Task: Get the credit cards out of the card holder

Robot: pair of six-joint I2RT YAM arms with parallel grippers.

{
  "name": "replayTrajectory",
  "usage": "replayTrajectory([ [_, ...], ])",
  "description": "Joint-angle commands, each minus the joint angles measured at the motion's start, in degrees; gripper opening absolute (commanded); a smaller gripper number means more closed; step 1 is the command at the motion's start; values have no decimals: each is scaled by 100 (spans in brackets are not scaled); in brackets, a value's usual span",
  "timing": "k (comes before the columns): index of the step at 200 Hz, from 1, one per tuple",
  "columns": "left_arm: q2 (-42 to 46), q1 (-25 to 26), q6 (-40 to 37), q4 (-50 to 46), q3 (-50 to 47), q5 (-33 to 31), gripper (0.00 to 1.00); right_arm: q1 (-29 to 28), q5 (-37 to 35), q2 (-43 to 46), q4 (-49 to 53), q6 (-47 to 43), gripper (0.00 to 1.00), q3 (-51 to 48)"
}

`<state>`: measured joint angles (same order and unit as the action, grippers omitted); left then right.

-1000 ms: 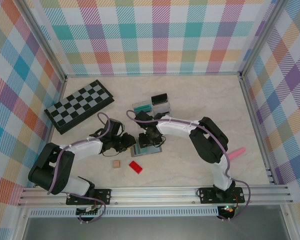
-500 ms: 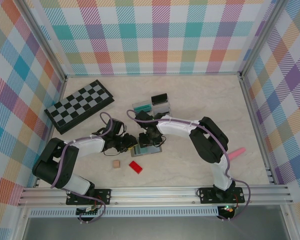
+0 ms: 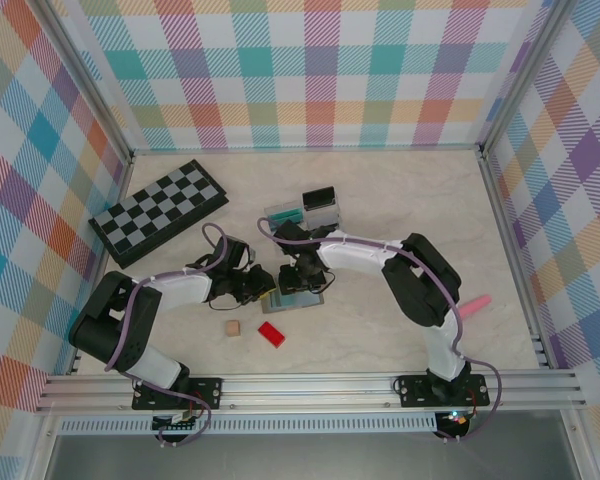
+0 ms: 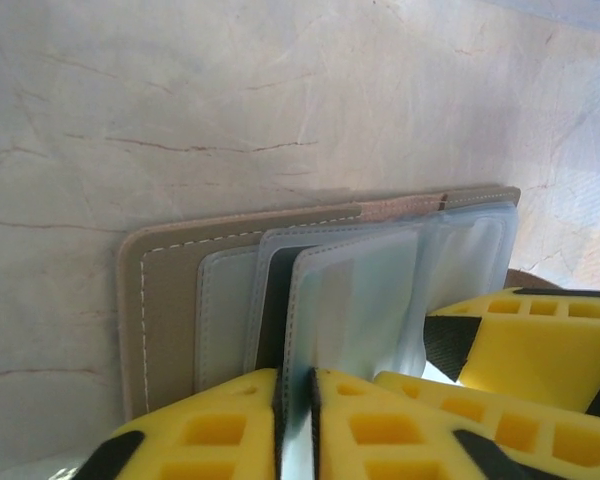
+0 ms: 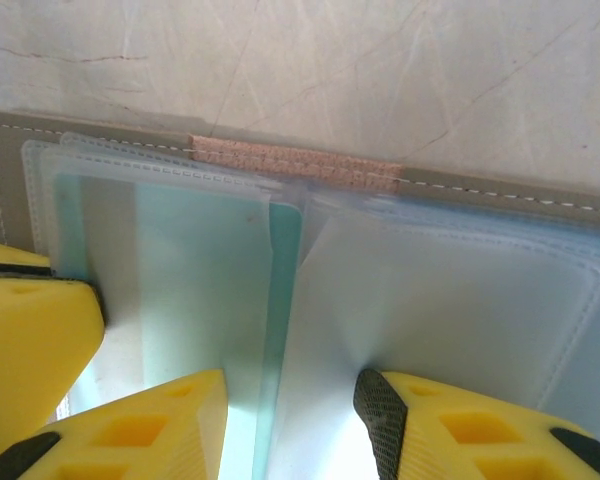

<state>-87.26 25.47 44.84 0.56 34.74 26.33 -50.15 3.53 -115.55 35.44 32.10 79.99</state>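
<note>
The card holder (image 3: 294,300) lies open on the table between both grippers, with its grey cover (image 4: 160,300) and clear pockets (image 5: 450,290) showing. My left gripper (image 3: 264,291) (image 4: 298,420) is shut on a thin clear-teal sheet at the holder's near edge. It looks like a credit card (image 5: 180,270) in its pocket, and I cannot tell whether the pocket's stitched edge is caught too. My right gripper (image 3: 302,283) (image 5: 290,430) is open. Its fingertips (image 4: 540,340) rest on the clear pockets, either side of an upright teal edge (image 5: 283,290).
A black card (image 3: 320,196), a grey card (image 3: 324,215) and a grey-and-teal one (image 3: 285,213) lie just beyond the holder. A chessboard (image 3: 160,212) sits far left. A red block (image 3: 271,333) and a tan cube (image 3: 233,327) lie nearer me, a pink object (image 3: 472,306) at right.
My left arm has shifted slightly toward the holder and its jaws have closed on the thin sheet. The right arm and the holder have stayed put.
</note>
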Motion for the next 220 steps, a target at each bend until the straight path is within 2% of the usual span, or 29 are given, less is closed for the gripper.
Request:
replayTrajectory([
  [1, -47, 85, -158, -24, 77, 10, 9, 84, -57, -125, 133, -19, 45, -350],
  [30, 95, 85, -291, -283, 107, -199, 3, 175, -112, 530, 48, -20, 49, -441],
  [53, 262, 88, -464, -693, 204, -418, 0, 324, -214, 1174, 9, 104, 55, -616],
  [100, 637, 89, -849, -1889, 581, -970, 0, 690, -774, 2642, -205, 671, 71, -1393],
  [121, 785, 89, -876, -2076, 698, -1024, 0, 776, -1060, 3100, -126, 813, 78, -1696],
  [135, 816, 82, -830, -2035, 734, -899, 7, 829, -1113, 3322, -108, 879, 80, -1867],
  [150, 744, 97, -704, -1705, 651, -450, 20, 863, -1131, 3503, -108, 954, 80, -2015],
  [169, 499, 130, -391, -726, 468, 289, 36, 889, -1144, 3651, -125, 1008, 81, -2132],
  [182, 286, 178, -251, -393, 451, 565, 40, 891, -1164, 3704, -122, 1028, 81, -2162],
  [220, 46, 382, 82, 245, 484, 798, 49, 903, -1192, 3759, -61, 1049, 81, -2171],
])
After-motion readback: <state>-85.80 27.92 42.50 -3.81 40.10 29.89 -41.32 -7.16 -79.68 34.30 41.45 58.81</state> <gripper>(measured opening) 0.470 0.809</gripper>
